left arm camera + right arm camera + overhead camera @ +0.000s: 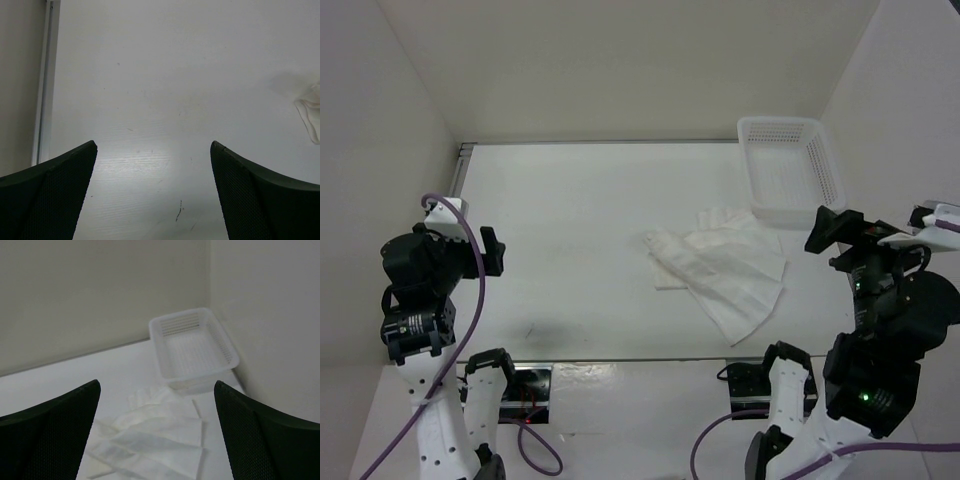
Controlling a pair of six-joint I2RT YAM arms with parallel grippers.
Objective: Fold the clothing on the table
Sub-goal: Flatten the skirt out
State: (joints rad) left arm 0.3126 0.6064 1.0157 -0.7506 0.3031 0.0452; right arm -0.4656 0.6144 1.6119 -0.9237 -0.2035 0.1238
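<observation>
The clothing (725, 265) lies crumpled and partly folded over itself, white and pleated, right of the table's (570, 220) middle. My left gripper (492, 252) hovers open at the table's left side, far from the garment. In the left wrist view its jaws (153, 145) stand wide over bare table, and only a corner of the clothing (312, 112) shows at the right edge. My right gripper (830, 243) is raised at the right, just beyond the garment's right edge. It is open (156, 382) with nothing between its fingers, and the clothing (155, 435) lies below and ahead of it.
A white perforated basket (790, 165) stands at the back right corner, just behind the garment, and also shows in the right wrist view as the basket (192, 342). White walls enclose the table on three sides. A grey rail (46, 80) runs along the left edge.
</observation>
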